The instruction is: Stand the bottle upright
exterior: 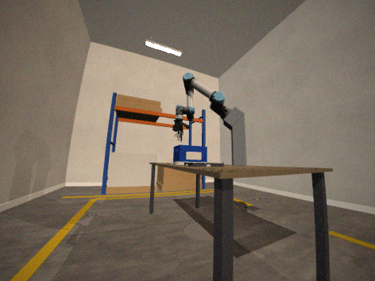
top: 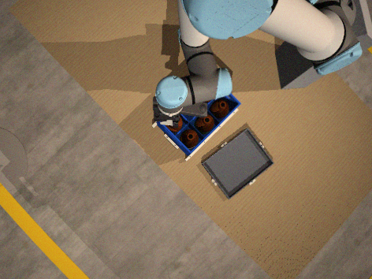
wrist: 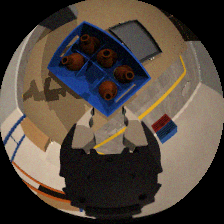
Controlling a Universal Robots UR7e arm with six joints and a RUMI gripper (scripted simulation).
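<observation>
A blue crate (top: 199,124) stands on the wooden table and holds several brown bottles upright in its cells. In the wrist view the crate (wrist: 97,67) shows five bottles; the nearest one (wrist: 107,90) stands in the cell closest to my fingers. My gripper (wrist: 108,107) (top: 167,118) is open partway with nothing between its fingers, and hovers well above the crate's left end. In the side view the gripper (exterior: 178,135) hangs clear above the crate (exterior: 190,153). The dark grey tray (top: 237,162) lies empty to the right of the crate and shows in the wrist view (wrist: 135,40) too.
The arm's elbow and forearm (top: 221,24) hang over the back of the table and hide part of the crate. A blue and orange rack (exterior: 152,139) stands behind the table. Yellow floor lines (top: 35,232) run beside the table.
</observation>
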